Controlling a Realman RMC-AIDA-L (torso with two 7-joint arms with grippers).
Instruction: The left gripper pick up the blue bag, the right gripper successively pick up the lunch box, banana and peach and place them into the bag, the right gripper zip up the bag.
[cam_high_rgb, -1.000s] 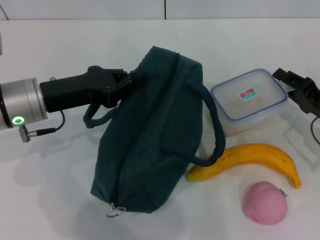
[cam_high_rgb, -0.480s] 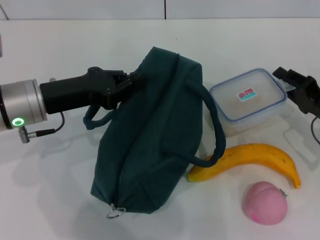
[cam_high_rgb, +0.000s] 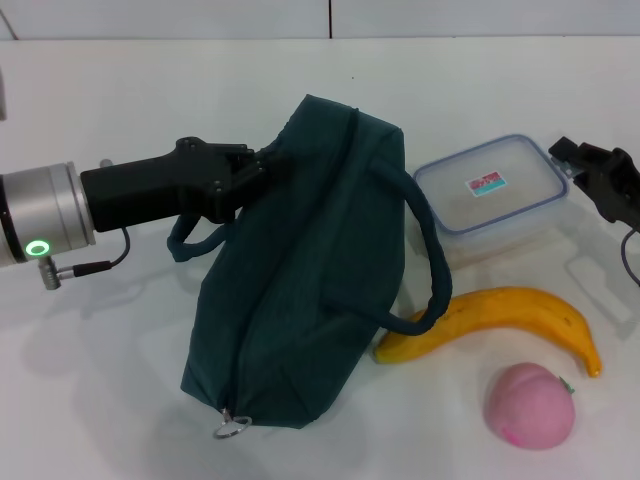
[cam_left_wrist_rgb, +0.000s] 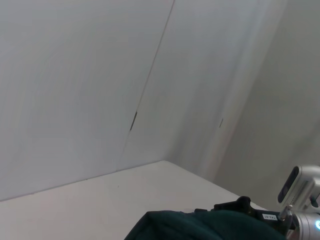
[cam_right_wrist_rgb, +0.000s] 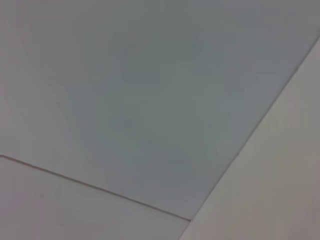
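Left gripper (cam_high_rgb: 268, 163) clamped on blue bag (cam_high_rgb: 300, 280) top edge; right gripper (cam_high_rgb: 580, 160) touching lunch box (cam_high_rgb: 492, 200) far corner, jaws' spread unclear.

Mostly pale wall with a vertical seam (cam_left_wrist_rgb: 150, 75). White worktop (cam_left_wrist_rgb: 100, 200) runs along the lower part. Rounded hump of the blue bag (cam_left_wrist_rgb: 200, 227) at the lower edge. The right gripper (cam_left_wrist_rgb: 245, 207), black with white label, shows just past the fabric, silver wrist beside it.

The left gripper (cam_high_rgb: 268, 160) reaches in level from the left, its silver wrist lit green; the right gripper (cam_high_rgb: 575, 160) sits at the right edge.
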